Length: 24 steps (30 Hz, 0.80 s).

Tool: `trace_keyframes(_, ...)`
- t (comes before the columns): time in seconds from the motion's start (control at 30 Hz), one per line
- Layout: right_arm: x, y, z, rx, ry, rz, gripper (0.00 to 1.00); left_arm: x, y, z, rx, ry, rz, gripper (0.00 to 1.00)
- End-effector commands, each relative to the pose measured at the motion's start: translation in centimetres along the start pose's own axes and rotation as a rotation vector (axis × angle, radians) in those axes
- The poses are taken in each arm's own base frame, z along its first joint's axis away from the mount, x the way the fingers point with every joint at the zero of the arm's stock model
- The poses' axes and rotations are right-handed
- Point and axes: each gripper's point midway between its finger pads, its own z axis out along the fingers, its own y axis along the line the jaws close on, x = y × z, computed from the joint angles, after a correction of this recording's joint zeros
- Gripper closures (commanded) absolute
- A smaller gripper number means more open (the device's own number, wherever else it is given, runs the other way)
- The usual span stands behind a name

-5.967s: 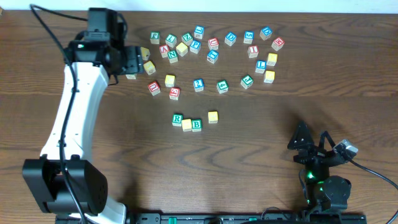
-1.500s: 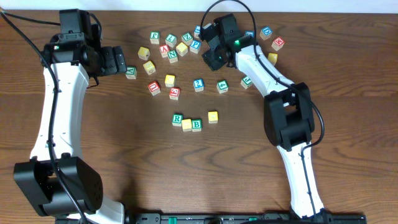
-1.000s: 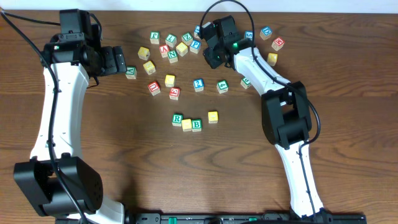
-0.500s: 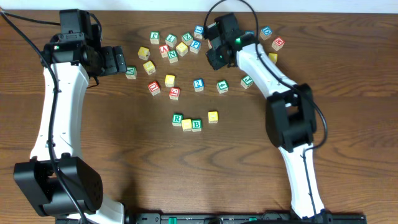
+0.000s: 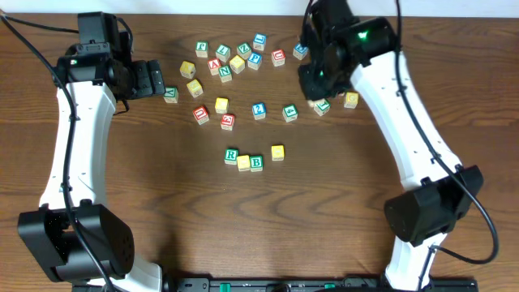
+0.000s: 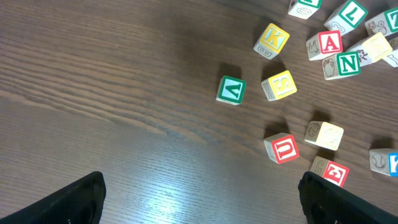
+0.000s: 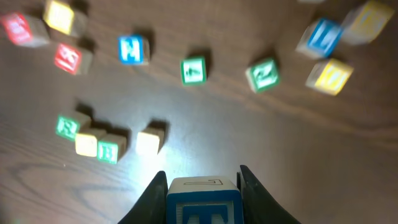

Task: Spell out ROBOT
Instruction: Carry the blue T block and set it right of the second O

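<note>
Four cubes sit in a row mid-counter: the green-bordered wooden R cube [image 5: 231,154], a plain yellow-faced cube [image 5: 243,163] and the green-bordered B cube [image 5: 256,162] side by side, and a second yellow-faced cube [image 5: 277,152] just apart at 2 o'clock of B. My right claw [image 7: 203,186] is narrowed on the blue-bordered T cube [image 7: 203,202], held above the counter at 1 o'clock from the row. My left claw [image 6: 199,186] stands wide at 10 o'clock, gripping nothing. The dark wooden counter [image 5: 162,203] is bare from 3 through 9 o'clock around the row. The scatter of other letter cubes [image 5: 235,61] crowds its far edge at 12.
</note>
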Motion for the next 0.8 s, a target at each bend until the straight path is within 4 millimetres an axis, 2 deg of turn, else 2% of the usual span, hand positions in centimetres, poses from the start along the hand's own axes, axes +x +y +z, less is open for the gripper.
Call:
trace_keyframes(0.0, 3.0, 1.3, 4.7, 0.018, 0.140, 0.008, 0.93, -0.5, 0.2, -0.4, -0.011, -0.016, 0.012, 0.02)
trace_keyframes(0.2, 6.3, 0.9, 10.4, 0.132, 0.185, 0.090, 0.91, -0.5, 0.2, -0.4, -0.011, -0.016, 0.013, 0.03)
trace_keyframes(0.3, 7.1, 1.2, 13.1, 0.139, 0.162, 0.107, 0.91, -0.5, 0.2, -0.4, -0.011, -0.016, 0.012, 0.02)
trace_keyframes(0.43, 7.5, 1.2, 15.0, 0.152, 0.128, 0.125, 0.91, -0.5, 0.2, -0.4, -0.011, -0.016, 0.012, 0.03)
trace_keyframes(0.6, 7.0, 0.9, 16.8, 0.152, 0.061, 0.132, 0.90, -0.5, 0.2, -0.4, -0.011, -0.016, 0.012, 0.02)
trace_keyframes(0.77, 7.1, 0.9, 17.2, 0.148, 0.053, 0.132, 0.87, -0.5, 0.2, -0.4, -0.011, -0.016, 0.012, 0.02)
